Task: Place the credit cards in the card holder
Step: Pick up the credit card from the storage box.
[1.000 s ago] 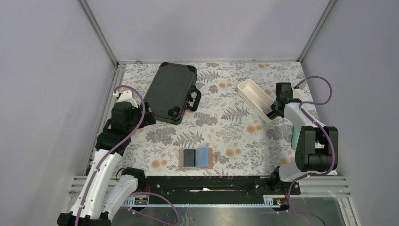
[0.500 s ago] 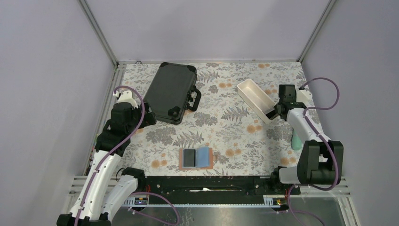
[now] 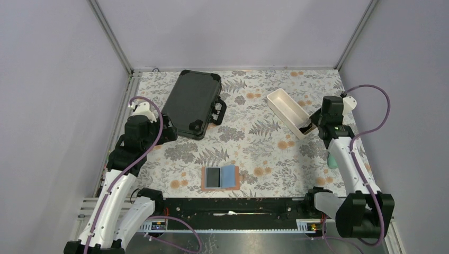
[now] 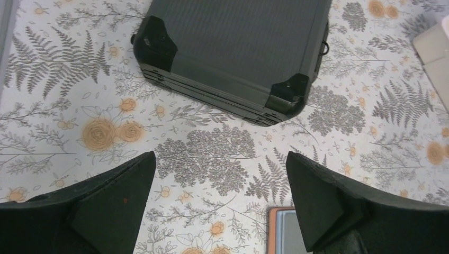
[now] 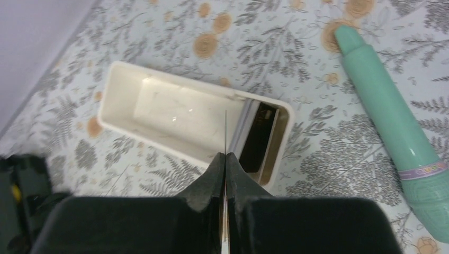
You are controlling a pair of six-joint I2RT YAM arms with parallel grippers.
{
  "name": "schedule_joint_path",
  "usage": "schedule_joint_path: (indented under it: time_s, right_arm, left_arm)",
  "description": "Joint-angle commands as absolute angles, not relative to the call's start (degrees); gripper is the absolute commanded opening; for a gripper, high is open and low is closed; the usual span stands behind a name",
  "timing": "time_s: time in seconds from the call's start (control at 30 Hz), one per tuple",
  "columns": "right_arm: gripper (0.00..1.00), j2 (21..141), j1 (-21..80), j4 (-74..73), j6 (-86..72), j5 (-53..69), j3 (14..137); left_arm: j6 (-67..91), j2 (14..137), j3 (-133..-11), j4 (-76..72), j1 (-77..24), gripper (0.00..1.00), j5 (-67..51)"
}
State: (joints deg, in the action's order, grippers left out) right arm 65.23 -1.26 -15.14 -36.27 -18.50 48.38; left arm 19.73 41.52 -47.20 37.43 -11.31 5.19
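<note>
Your right gripper (image 5: 225, 157) is clenched on a thin card (image 5: 226, 127), held edge-on above the white tray (image 5: 174, 111). The card looks light, stiff and slick, so pinch it by a short edge. The wallet (image 3: 230, 177) lies open mid-table. Your left gripper (image 4: 219, 159) gapes empty.

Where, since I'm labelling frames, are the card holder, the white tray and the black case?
card holder (image 3: 229, 177), top external view, blue inside panel.
white tray (image 5: 177, 114), right wrist view, bare floor.
black case (image 3: 190, 103), top external view, lid centre.
</note>
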Motion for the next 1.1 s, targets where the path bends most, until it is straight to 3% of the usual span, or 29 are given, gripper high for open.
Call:
schedule_joint_path:
  time_s: [0.0,0.27,0.63,0.93,1.07]
  right_arm:
    - [0.0,60.2,-1.3,-11.3,-32.2,-7.0,47.3]
    - [0.0,55.5,2.7,3.3,-34.4,22.7,41.4]
    - [0.0,51.6,25.0,25.7,-43.3,30.9,35.6]
    - [0.0,52.3,34.7,37.4,-50.4,30.2,35.0]
    - [0.0,52.8,37.4,39.1,-51.0,29.4,35.3]
  left_arm:
    - [21.0,40.4,-46.8,33.5,-11.7,0.99,-1.0]
    - [34.3,37.9,-42.2,21.0,-16.1,0.99,-20.2]
    - [56.0,38.3,-30.0,-15.5,-33.6,0.99,-26.0]
    - [58.6,40.9,-28.4,-21.8,-40.4,0.99,-21.7]
    - [60.4,41.7,-27.7,-26.2,-41.5,0.84,-21.9]
